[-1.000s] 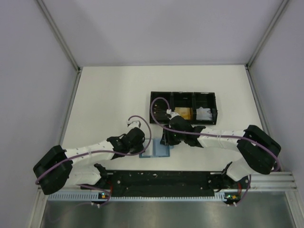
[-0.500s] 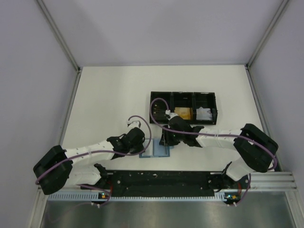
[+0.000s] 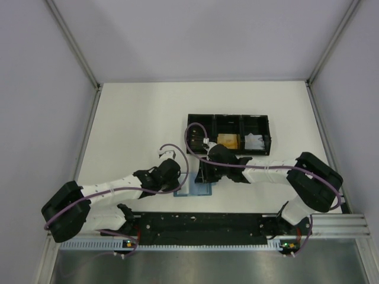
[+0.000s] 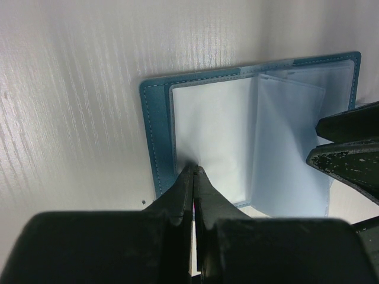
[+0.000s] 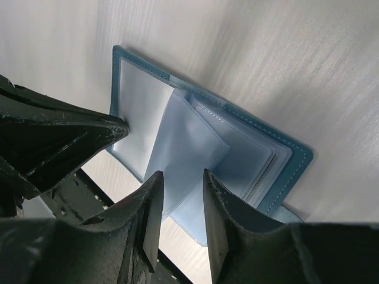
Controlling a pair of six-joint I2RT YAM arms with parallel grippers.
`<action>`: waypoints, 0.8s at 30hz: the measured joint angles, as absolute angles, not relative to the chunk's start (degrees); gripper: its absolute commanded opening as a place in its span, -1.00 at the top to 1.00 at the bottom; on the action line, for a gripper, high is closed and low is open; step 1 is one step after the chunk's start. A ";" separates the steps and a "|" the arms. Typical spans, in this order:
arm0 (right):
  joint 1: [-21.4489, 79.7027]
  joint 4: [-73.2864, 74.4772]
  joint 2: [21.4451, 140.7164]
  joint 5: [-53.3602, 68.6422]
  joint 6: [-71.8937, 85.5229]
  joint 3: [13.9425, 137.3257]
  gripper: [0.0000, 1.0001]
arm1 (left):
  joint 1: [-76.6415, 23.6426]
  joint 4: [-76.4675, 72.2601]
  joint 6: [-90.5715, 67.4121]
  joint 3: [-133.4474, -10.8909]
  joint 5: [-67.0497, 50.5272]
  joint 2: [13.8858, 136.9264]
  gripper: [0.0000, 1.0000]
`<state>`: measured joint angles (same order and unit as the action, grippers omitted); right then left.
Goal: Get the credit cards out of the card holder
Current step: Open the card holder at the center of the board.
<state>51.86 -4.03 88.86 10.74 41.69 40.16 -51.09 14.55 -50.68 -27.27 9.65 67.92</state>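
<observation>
Between the arms, at the near counter edge: card holder (image 4: 157, 136) open, sleeves up. Why is the left pincer (image 4: 193, 171) on it? —R.

It's fully closed, tip pressing the left leaf: an anchor, I judge. My right pincer (image 5: 182, 176) is partly open, astride a loose sleeve, gripping nothing yet. I can't see a card in the sleeves. Orange-gold card (image 3: 227, 141) lies in the black tray (image 3: 228, 118) beyond. —Op.
</observation>
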 measured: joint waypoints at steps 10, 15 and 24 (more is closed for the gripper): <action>53.12 -4.36 91.07 13.63 41.56 45.52 0.34 | -51.09 14.72 -51.51 -25.93 10.13 63.26 0.61; 54.41 -4.82 94.52 14.72 41.01 50.85 0.33 | -51.09 15.11 -52.95 -23.46 12.64 51.48 0.44; 56.86 -4.60 102.04 17.30 39.94 56.93 0.16 | -51.09 17.91 -55.00 -18.96 16.21 34.50 0.49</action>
<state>56.86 -4.60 102.04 17.30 39.94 56.93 -51.09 17.91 -55.00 -18.96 16.21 34.50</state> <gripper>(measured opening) 0.389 0.274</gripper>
